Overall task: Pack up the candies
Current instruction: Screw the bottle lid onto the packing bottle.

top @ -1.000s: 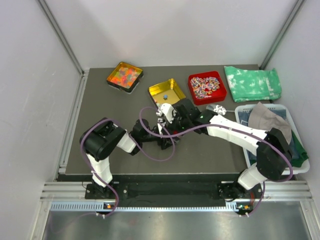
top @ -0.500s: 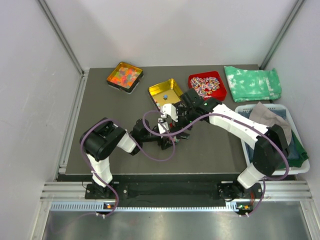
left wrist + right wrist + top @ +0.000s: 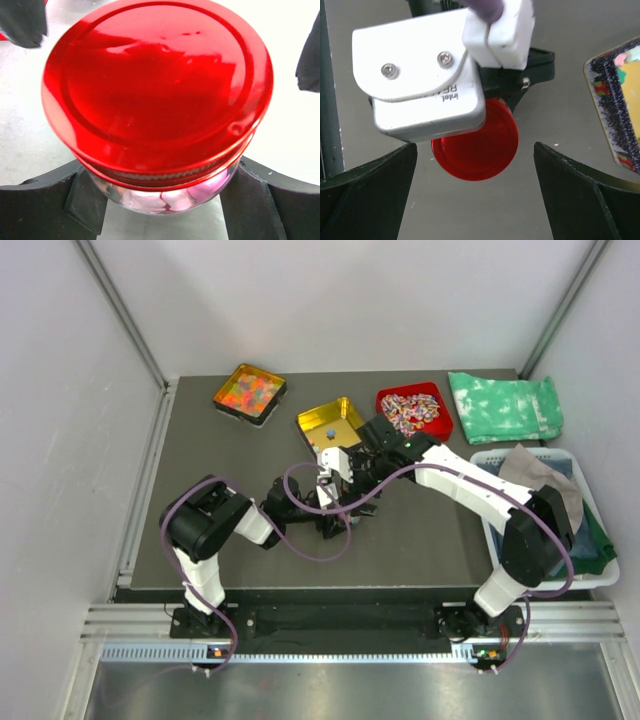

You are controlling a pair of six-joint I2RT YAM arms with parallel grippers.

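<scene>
Up top, the left gripper (image 3: 333, 512) and right gripper (image 3: 352, 483) meet mid-table, near the yellow tray (image 3: 347, 408), where a few candies (image 3: 329, 430) lie loose. Left wrist: the fingers clamp a glass jar (image 3: 112, 192) below its red lid (image 3: 157, 95), with pink sweets inside. Right wrist: jaws spread wide and empty above that lid.

We looked down on a red jar lid (image 3: 480, 155), with the right gripper (image 3: 475, 146) spread wide.
Its two black fingers (image 3: 365, 195) stood well apart, one left of the lid and one right, holding nothing. A white camera housing (image 3: 420, 85) covered the lid's upper left. Right of the lid, at the frame edge, a yellow tray (image 3: 612, 100) held a few candies (image 3: 621, 60) on the grey table (image 3: 560, 45).
</scene>
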